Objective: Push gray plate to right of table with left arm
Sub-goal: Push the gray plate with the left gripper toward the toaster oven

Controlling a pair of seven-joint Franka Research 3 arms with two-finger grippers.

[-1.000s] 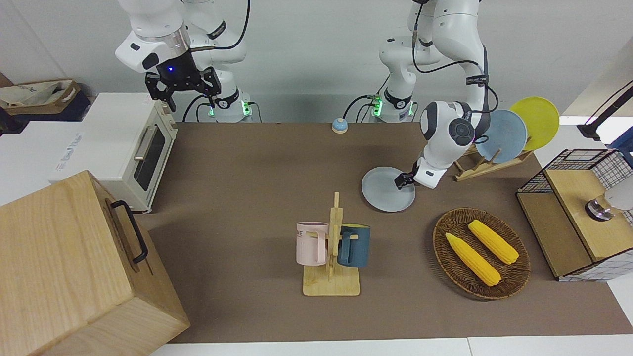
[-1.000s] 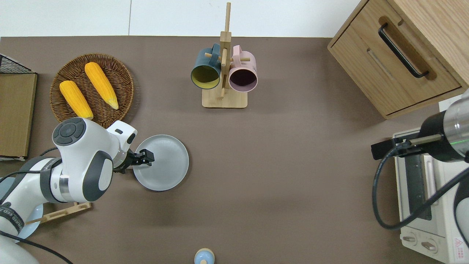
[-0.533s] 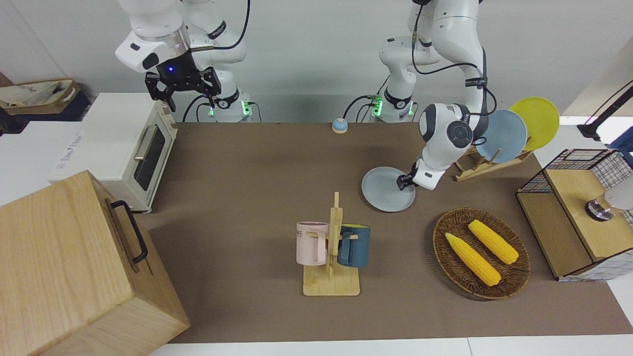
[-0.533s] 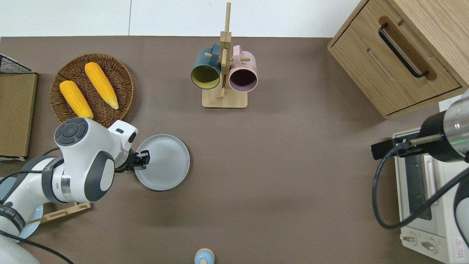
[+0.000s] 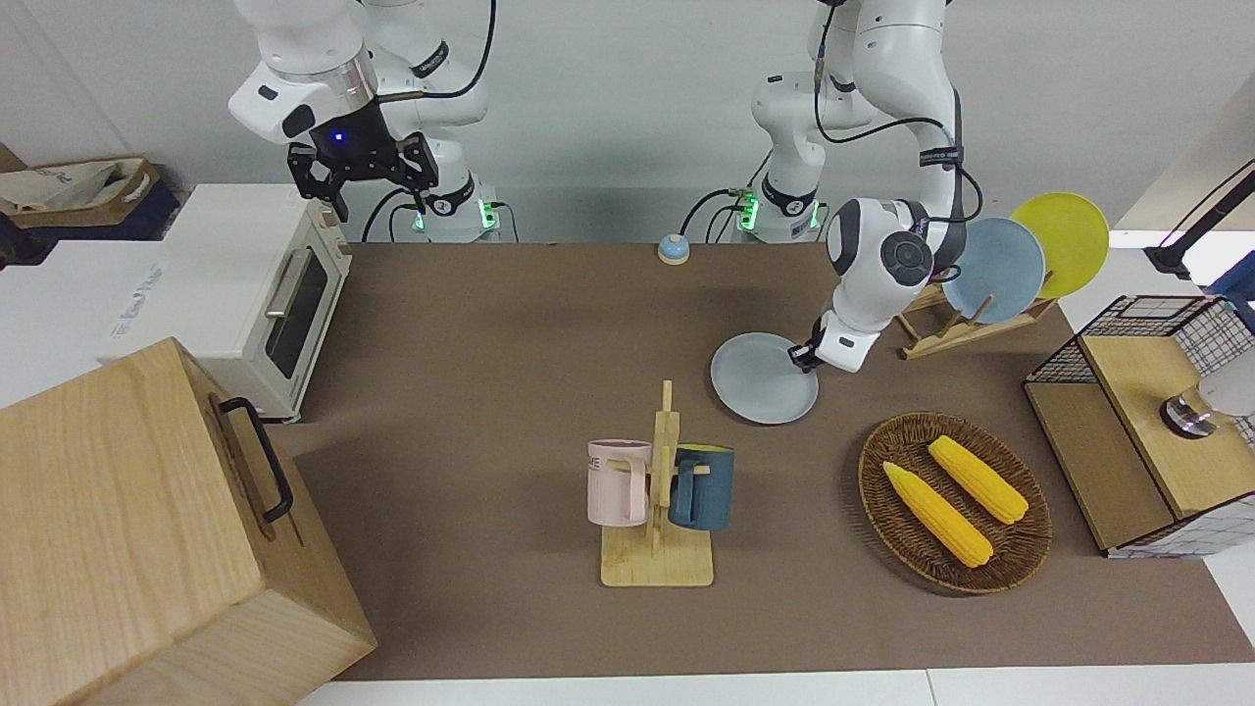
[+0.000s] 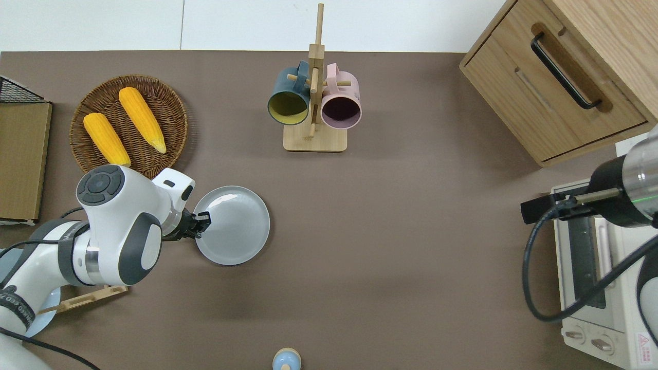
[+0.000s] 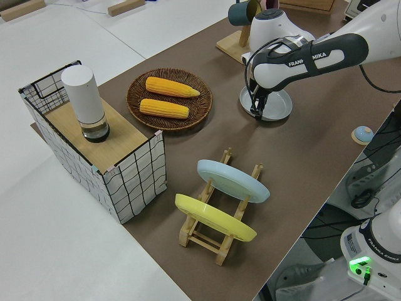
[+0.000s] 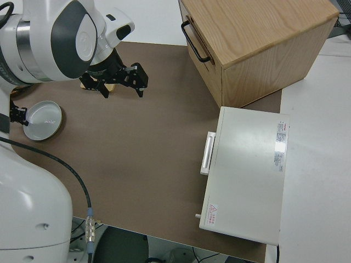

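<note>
Front view: your left gripper (image 5: 808, 355) sits low at the gray plate's (image 5: 763, 378) rim, on the side toward the plate rack (image 5: 966, 324); can't tell if its fingers are apart. Overhead: plate lies flat on the table (image 6: 390, 241), nearer the robots than the corn basket (image 6: 128, 125). Right arm's parked, gripper (image 8: 119, 79) spread open

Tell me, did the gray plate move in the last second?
Yes, a little. The left gripper drew back to the gray plate's rim on the left arm's side and nudged it slightly toward the right arm's end of the table. The right arm stayed parked; the mug rack and corn basket stayed put.
</note>
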